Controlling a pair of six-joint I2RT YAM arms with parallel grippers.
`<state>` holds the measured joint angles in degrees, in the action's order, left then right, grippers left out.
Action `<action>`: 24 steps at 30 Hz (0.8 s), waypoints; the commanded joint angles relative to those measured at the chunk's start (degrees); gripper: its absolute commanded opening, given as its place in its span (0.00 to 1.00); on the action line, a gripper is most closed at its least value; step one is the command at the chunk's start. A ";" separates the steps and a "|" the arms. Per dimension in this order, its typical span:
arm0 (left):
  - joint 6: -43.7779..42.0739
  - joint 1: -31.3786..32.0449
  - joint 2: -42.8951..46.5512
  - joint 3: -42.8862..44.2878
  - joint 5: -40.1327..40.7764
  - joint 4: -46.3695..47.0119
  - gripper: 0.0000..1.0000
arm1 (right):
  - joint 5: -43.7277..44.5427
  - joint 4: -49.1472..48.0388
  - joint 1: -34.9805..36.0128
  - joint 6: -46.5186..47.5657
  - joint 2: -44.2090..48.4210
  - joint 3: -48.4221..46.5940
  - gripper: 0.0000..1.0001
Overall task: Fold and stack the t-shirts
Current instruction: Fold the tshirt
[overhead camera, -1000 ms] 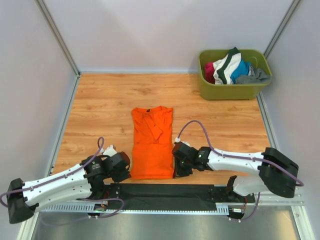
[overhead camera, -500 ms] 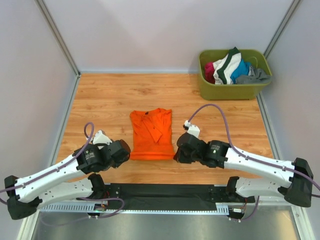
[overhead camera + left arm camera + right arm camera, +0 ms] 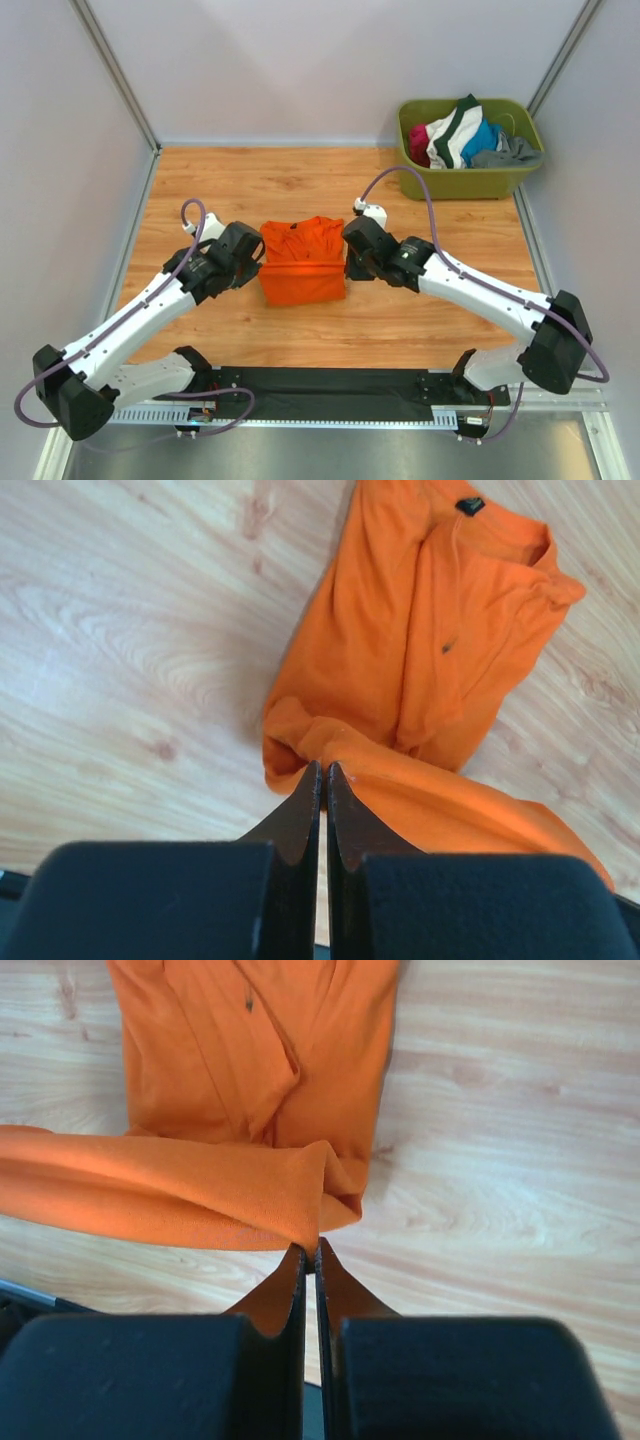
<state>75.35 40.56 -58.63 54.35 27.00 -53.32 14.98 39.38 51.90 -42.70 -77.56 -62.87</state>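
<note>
T-shirt [image 3: 303,272] lies collar far, lengthwise away from arms; left gripper [image 3: 322,772] and right gripper [image 3: 308,1253] clamp its hem

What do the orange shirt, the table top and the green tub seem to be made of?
The orange shirt looks like soft matte knit cloth: it drapes and wrinkles along its fold. The table top looks like wood or a wood-print laminate, with grain and knots; which one, I cannot tell. The green tub seems to be moulded plastic: smooth, even walls and a rounded rim.
</note>
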 commanded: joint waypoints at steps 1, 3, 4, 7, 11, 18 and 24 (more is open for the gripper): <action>-8.38 -3.81 -2.36 3.30 0.25 1.81 0.00 | 2.33 1.41 -3.02 5.78 -2.41 -4.18 0.00; -9.69 -5.30 -4.98 4.01 -0.63 2.95 0.00 | 2.16 1.14 -3.99 6.66 -4.25 -5.50 0.00; -9.78 -5.83 -5.87 4.71 -1.25 3.05 0.00 | 2.07 1.14 -4.96 7.36 -4.96 -6.55 0.00; -10.66 -7.85 -8.69 5.50 -2.91 4.71 0.00 | 1.02 0.44 -6.80 8.85 -7.95 -7.96 0.00; -11.63 -10.31 -11.58 6.29 -4.24 7.00 0.00 | -0.21 0.53 -8.30 10.18 -12.08 -11.21 0.00; -13.12 -12.25 -13.88 8.67 -5.03 7.70 0.00 | -0.57 0.44 -9.01 11.93 -14.37 -15.17 0.00; -13.65 -12.34 -12.56 9.81 -4.68 7.62 0.00 | -0.39 -0.09 -9.18 12.72 -13.41 -16.67 0.00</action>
<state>63.70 29.08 -72.71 62.15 20.01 -45.32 12.29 38.96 43.51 -32.14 -92.16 -77.08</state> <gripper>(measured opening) 0.007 0.015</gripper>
